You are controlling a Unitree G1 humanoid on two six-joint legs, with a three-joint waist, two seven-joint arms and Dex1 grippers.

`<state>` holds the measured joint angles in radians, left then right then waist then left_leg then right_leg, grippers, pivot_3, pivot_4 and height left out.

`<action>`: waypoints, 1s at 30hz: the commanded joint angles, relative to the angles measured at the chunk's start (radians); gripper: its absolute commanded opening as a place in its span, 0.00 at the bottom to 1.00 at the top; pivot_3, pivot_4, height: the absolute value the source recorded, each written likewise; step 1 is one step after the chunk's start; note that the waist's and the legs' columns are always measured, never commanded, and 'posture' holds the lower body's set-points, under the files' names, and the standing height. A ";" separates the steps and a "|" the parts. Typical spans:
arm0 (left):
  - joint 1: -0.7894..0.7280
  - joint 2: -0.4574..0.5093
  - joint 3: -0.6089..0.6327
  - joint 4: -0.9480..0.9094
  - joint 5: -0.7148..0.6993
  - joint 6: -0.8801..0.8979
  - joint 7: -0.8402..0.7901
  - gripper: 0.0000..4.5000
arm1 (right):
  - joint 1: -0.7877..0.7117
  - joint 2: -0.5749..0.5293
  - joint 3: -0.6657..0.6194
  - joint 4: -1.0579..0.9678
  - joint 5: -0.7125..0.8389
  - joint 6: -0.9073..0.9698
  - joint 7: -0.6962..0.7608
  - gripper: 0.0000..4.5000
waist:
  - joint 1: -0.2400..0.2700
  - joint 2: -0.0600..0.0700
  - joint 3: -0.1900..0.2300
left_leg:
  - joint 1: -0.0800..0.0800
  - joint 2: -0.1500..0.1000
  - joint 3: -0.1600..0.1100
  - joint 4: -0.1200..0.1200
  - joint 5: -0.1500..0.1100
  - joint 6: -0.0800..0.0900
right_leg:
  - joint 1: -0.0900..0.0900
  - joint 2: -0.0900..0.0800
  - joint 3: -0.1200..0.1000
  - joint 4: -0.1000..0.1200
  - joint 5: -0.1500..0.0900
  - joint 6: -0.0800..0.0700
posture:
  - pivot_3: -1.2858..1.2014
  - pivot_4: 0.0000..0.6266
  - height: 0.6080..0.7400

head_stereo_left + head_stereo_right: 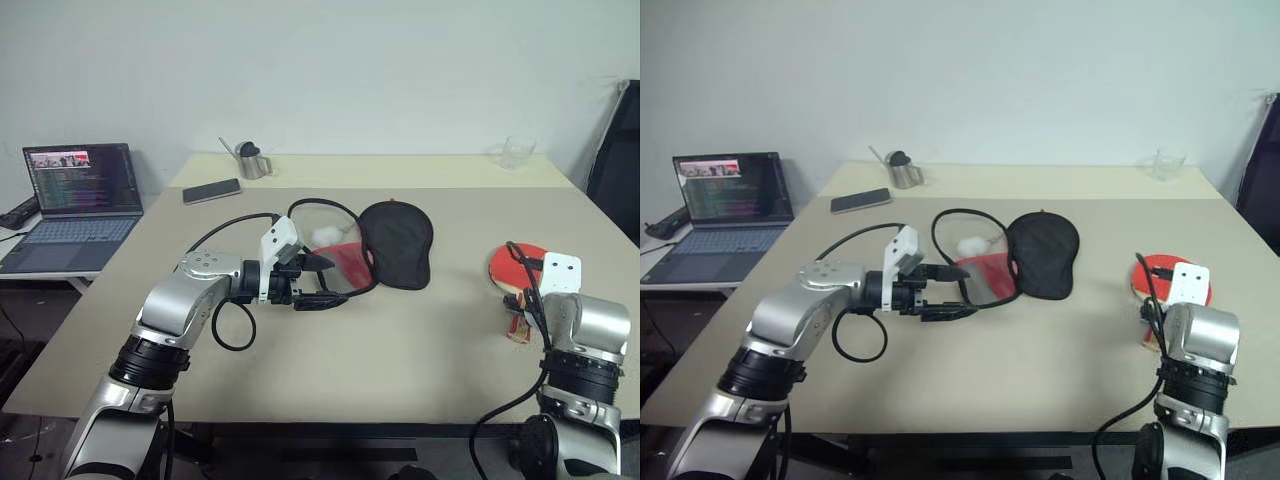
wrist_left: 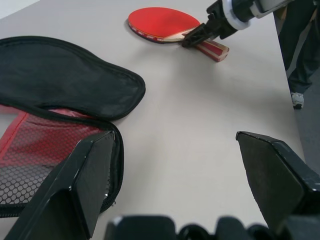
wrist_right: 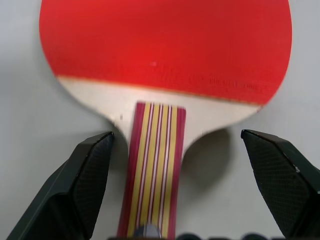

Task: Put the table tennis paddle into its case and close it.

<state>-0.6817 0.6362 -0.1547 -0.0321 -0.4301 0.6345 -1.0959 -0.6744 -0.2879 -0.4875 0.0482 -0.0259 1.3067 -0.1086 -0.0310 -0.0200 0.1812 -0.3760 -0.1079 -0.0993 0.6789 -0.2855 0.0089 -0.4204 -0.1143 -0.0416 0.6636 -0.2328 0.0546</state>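
1. From the head I see the table tennis paddle (image 1: 512, 266) lying flat near the right edge of the table (image 1: 400, 350), red face up, with the right arm partly in front of it.
2. The right wrist view gives what the head views hide: the right gripper (image 3: 175, 190) has its two fingers wide apart, one on each side of the striped handle, and neither finger touches it.
3. The case (image 1: 385, 245) lies unzipped in the middle of the table. Its black half is spread flat, and the red half with the mesh pocket is nearer to the left gripper (image 1: 322, 283).
4. The left wrist view shows this gripper with fingers spread, holding nothing, just beside the mesh pocket edge.
5. A phone (image 1: 212, 190) and a small metal cup (image 1: 252, 160) stand near the far left corner, and a clear glass (image 1: 517, 152) near the far right corner.
6. A laptop (image 1: 75, 205) is on a lower desk beside the left edge.
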 commanded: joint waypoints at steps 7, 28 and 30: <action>0.006 0.014 0.048 -0.060 -0.009 0.022 0.048 0.95 | -0.017 0.039 0.035 0.109 -0.003 -0.083 -0.058 0.56 | -0.002 -0.003 -0.002 | 0.006 0.004 0.004 0.000 -0.002 0.003 | 0.004 0.007 0.004 -0.001 0.003 -0.001 | 0.52 0.24 1.00; 0.022 0.019 0.093 -0.081 -0.022 0.045 0.111 0.95 | -0.278 0.072 0.079 0.104 0.051 -0.107 -0.071 0.24 | -0.004 0.002 0.002 | 0.002 0.014 0.012 -0.004 0.000 0.000 | -0.004 0.012 0.008 -0.002 0.005 -0.005 | 0.52 0.24 1.00; 0.031 0.022 0.098 -0.090 -0.023 0.050 0.116 0.95 | -0.318 0.091 0.095 0.118 0.061 -0.113 -0.070 0.24 | -0.004 0.002 0.002 | -0.001 0.014 0.012 -0.004 0.000 -0.001 | -0.008 0.013 0.008 -0.003 0.004 -0.006 | 0.52 0.24 1.00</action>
<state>-0.6534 0.6427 -0.0918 -0.0762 -0.4384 0.6862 -0.9901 -0.9468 -0.2089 -0.4121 0.1978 0.0219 1.2100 -0.1786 -0.0345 -0.0177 0.1827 -0.3794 -0.0935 -0.0874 0.6752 -0.2860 0.0080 -0.4300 -0.1015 -0.0337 0.6604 -0.2282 0.0490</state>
